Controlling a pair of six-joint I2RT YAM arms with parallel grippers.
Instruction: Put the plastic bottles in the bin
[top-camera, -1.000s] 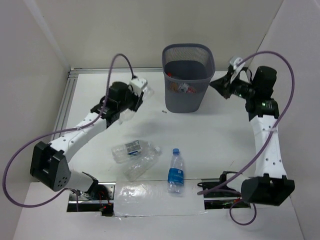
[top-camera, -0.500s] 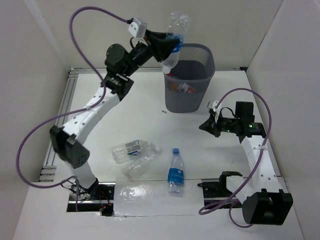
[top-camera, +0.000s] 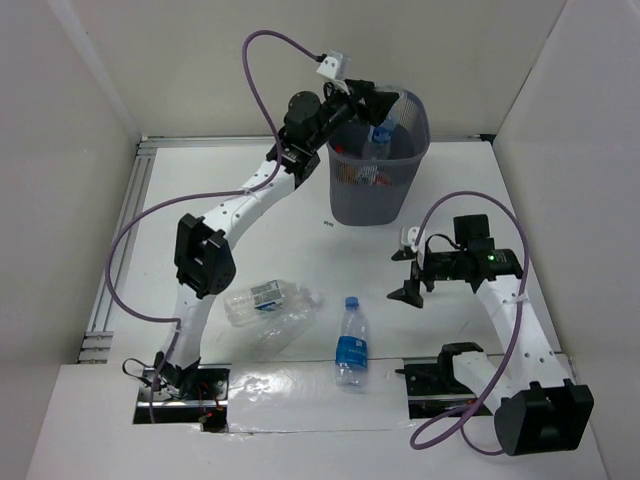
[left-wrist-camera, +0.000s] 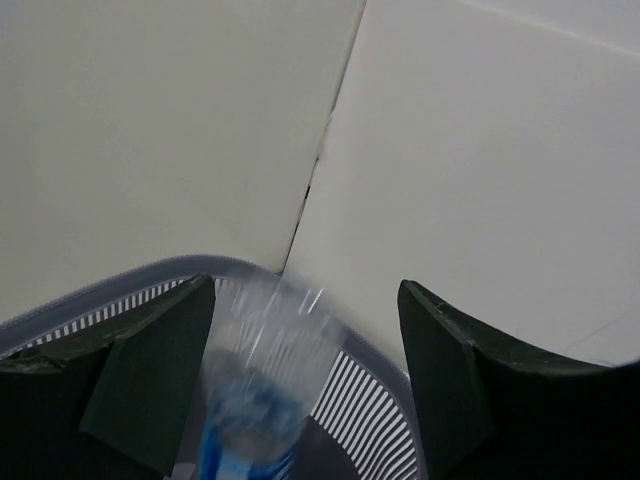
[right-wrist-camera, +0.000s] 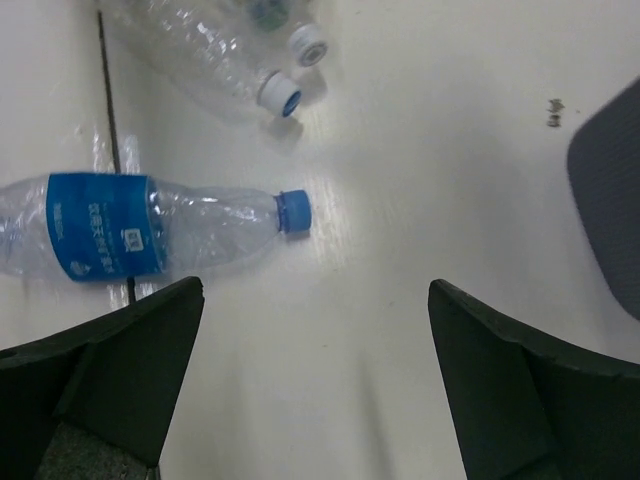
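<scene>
White bench (top-camera: 250, 220), mesh bin (top-camera: 372, 200) at the middle of its far edge, left claw (top-camera: 385, 105) spread open above the rim, blurred bottle (top-camera: 378, 140) just inside, right claw (top-camera: 403, 272) open over the right side, three bottles (top-camera: 351, 343) lying near the near edge.

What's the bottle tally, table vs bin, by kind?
Blue-labelled bottle on the table: 1
Crumpled clear bottles on the table: 2
Bottle at the bin mouth, by the open left hand: 1
Total: 4 bottles; bin's other contents too unclear to count.
</scene>
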